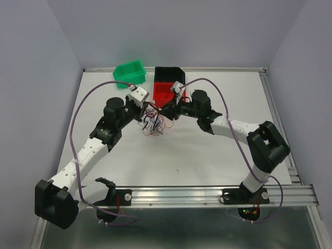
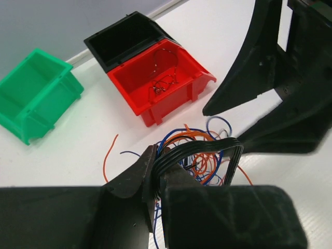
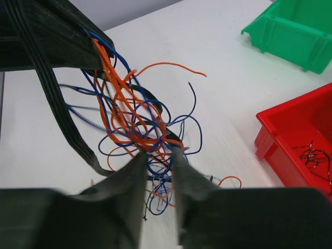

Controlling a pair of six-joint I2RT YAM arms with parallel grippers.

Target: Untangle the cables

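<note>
Cables [image 3: 135, 124] are bunched in a knot over the worktop [image 1: 207, 161], between my two claws. My left claw [image 2: 158, 174] is clamped on one end of the bundle, I judge to anchor it while strands are drawn out. My right claw [image 3: 158, 158] is narrow but gapped, blue and orange strands running between its fingers, placed to pinch

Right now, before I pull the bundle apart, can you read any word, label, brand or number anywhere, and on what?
None: no readable text shows in any of the three views.
The green bin, red bin and its black lid show no label, brand or number.
The cables are too thin to tell whether anything is printed on them.
</note>
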